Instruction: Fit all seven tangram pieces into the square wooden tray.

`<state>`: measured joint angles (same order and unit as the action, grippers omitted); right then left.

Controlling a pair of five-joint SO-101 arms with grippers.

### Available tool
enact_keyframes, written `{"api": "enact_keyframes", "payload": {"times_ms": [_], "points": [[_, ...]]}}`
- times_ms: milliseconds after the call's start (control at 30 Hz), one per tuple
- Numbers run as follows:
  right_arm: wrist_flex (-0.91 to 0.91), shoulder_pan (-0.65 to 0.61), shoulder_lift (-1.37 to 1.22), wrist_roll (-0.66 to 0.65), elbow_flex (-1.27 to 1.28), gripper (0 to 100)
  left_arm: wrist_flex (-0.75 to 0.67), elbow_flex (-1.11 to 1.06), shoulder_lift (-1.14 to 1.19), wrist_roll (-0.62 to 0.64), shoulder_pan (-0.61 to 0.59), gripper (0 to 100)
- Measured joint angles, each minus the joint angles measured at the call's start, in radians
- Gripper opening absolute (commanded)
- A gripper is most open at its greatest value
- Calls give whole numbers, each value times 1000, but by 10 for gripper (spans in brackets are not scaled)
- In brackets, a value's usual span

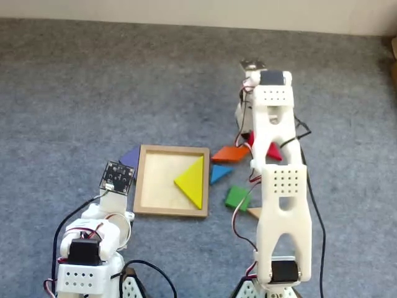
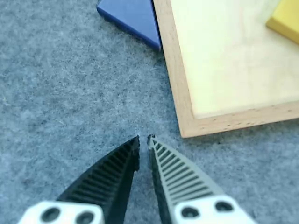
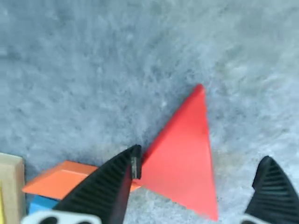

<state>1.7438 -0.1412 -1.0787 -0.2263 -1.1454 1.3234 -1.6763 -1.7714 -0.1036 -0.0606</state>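
Counter: covered in grey felt.

Square wooden tray: lies flat between the two arms. It holds one piece, the yellow triangle, set against the rim on the right arm's side. The rest of the tray floor is bare wood.

Pieces outside the tray:
- Dark blue piece: on the felt at the tray's far corner on the left arm's side. In the left wrist view this piece sits against the outer rim of the tray.
- Orange piece: just beside the tray's far corner on the right arm's side.
- Small blue triangle: next to the tray's rim, just nearer the arms than the orange piece.
- Green square: near the tray's near corner on the same side, apart from the rim.
- Tan piece: partly hidden under the right arm; shape cannot be told.
- Red triangle: beyond the orange piece, partly covered by the right arm.

Left hand: fingers pressed together and holding nothing. It is over bare felt just off the tray's near corner.

Right hand: fingers spread wide, straddling the red triangle. One fingertip is at the triangle's edge on the side of the orange piece, and the other is off past the opposite edge. Contact with the piece cannot be told.
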Motion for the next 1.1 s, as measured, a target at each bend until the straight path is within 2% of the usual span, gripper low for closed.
{"api": "enact_keyframes", "payload": {"times_ms": [633, 900, 1100], "points": [[2, 0, 6, -92, 97, 361, 0, 0, 0, 0, 0, 51], [2, -6, 126, -163, 327, 361, 0, 0, 0, 0, 0, 51], [2, -9, 132, -216, 348, 361, 0, 0, 0, 0, 0, 51]]}}
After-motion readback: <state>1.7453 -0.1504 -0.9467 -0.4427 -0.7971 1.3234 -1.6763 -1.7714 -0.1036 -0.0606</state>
